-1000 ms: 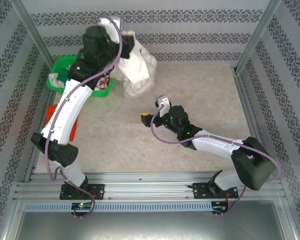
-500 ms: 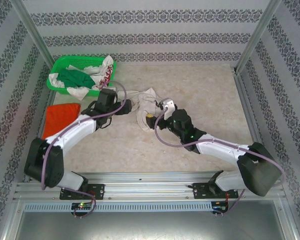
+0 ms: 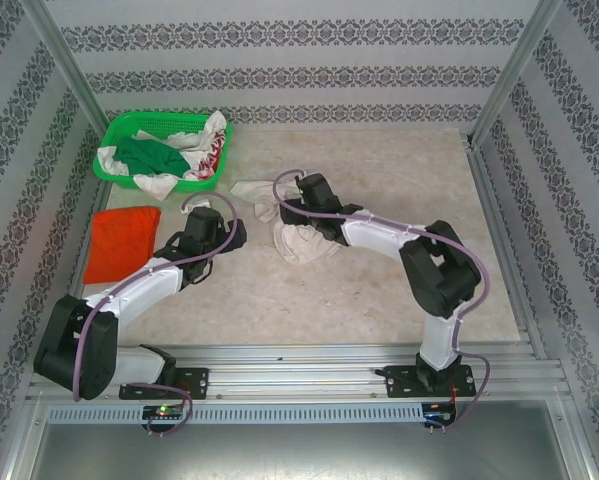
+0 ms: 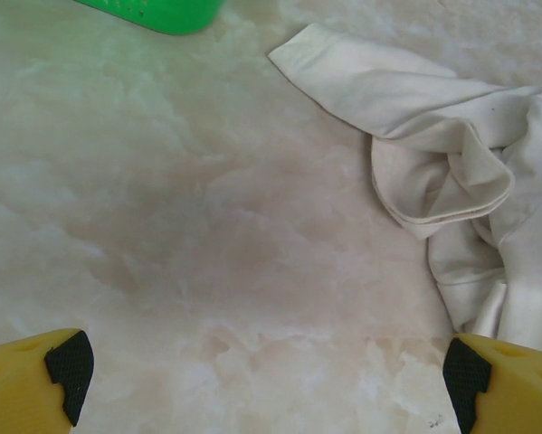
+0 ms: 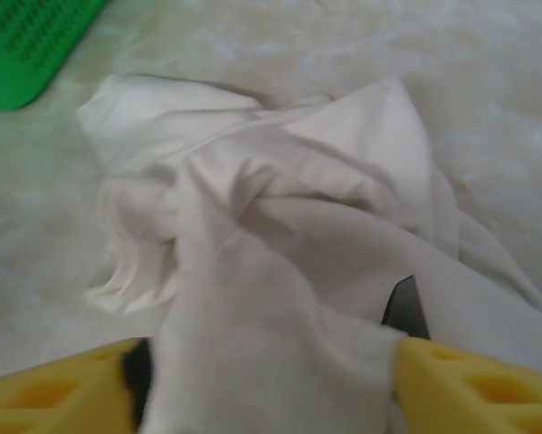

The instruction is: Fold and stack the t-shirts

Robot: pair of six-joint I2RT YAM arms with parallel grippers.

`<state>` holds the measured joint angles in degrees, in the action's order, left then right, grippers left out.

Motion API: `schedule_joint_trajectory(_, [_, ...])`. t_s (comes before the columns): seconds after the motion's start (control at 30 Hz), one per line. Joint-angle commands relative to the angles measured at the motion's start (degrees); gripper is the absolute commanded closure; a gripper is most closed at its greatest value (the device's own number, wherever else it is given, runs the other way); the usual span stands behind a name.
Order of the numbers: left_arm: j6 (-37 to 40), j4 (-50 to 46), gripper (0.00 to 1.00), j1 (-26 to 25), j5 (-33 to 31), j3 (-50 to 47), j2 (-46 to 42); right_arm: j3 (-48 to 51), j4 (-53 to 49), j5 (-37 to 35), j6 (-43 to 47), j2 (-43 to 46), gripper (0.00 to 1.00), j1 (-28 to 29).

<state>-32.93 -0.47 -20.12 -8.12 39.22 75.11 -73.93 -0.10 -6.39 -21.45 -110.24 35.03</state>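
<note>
Two arms, left [image 3: 139,285] and right [image 3: 389,235], one table [image 3: 409,160], one green basket [image 3: 169,116], one cream-white t-shirt [image 3: 301,242], one orange-red t-shirt [image 3: 119,240].

- No readable txt, labels, brand names, nos. or signs in any view.
- Cream t-shirt [image 4: 406,95], to the right of green basket [image 4: 166,13]: one tiny dark speck on cloth, too small to read as txt/logo.

Pale marbled bench [image 3: 399,280]: green basket [image 3: 159,115] at far-left corner, orange-red t-shirt [image 3: 119,240] along left edge, crumpled cream-white t-shirt [image 3: 299,245] near centre.
</note>
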Motion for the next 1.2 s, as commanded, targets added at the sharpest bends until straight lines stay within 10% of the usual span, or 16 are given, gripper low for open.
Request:
schedule_joint_trajectory(0.0, [-1.51,6.63,0.0,0.6,2.78,-1.11,0.06,-7.5,-7.25,1.37,-0.8,-4.36,0.43,-1.02])
schedule_joint_trajectory(0.3, [-2.84,9.96,0.0,0.56,4.66,-1.65,2.17,-13.94,-9.21,8.15,2.14,-6.74,0.9,-3.4])
schedule_joint_trajectory(0.4, [-3.62,10.53,0.0,0.6,4.69,-1.35,3.38,-13.58,-8.43,8.44,4.21,-5.04,0.61,-3.18])
schedule_joint_trajectory(0.67, [-4.07,11.24,0.0,0.58,5.75,-0.16,5.28,-20.02,-10.43,8.89,4.51,-12.15,0.54,-2.16])
schedule_joint_trajectory(0.93, [-4.67,11.21,0.0,0.6,5.93,-0.68,5.67,-28.74,-15.14,9.33,4.75,-19.63,0.62,-1.89])
schedule_joint_trajectory(1.17, [-4.84,14.2,0.0,0.54,9.15,1.28,9.43,-24.75,-11.64,8.92,5.2,-13.21,1.0,-1.28])
